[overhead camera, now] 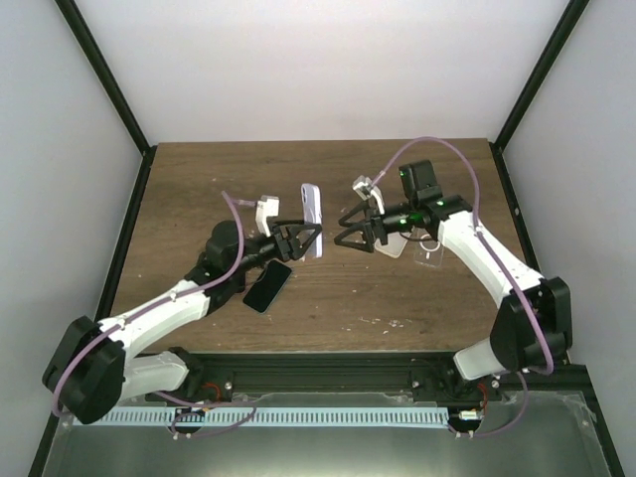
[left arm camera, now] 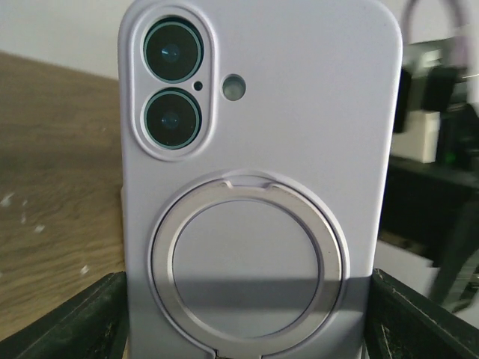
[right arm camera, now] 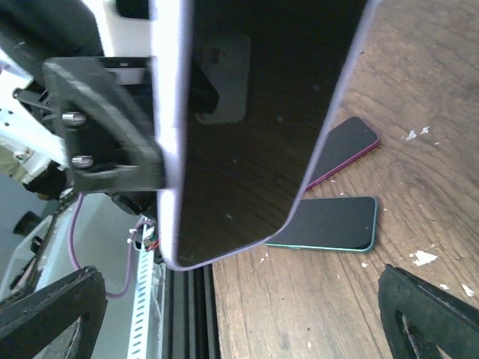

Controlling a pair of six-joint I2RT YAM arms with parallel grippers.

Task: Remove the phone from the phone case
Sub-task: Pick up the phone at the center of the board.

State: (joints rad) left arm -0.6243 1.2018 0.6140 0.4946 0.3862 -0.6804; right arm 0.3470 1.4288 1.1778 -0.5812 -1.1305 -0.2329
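Since the left jaws are clamped across the lower sides of the phone case (left arm camera: 254,112), holding it upright off the bench (overhead camera: 199,179), I'd keep that grip firm & square. The phone (right arm camera: 254,134) sits in the case, screen toward the right wrist cam. The right jaws are wide open at approx 3 o'clock of the case in top view, near but not touching.

My call: bring the right fingertips (right arm camera: 52,307) onto the free upper end and peel a corner of the case back rather than pull straight. Otherwise the phone could pop out & drop.

Hard to read:
- The left pads (left arm camera: 67,321) are cut off at the frame bottom, so I can't tell grip depth.
- A teal-edged phone (right arm camera: 329,224) & a magenta-edged phone (right arm camera: 352,142) lie at 7 o'clock of the case. Top view shows just 1 dark shape there.
- A pale clear item (overhead camera: 425,256) at 4 o'clock, under the right arm, I can't ID.
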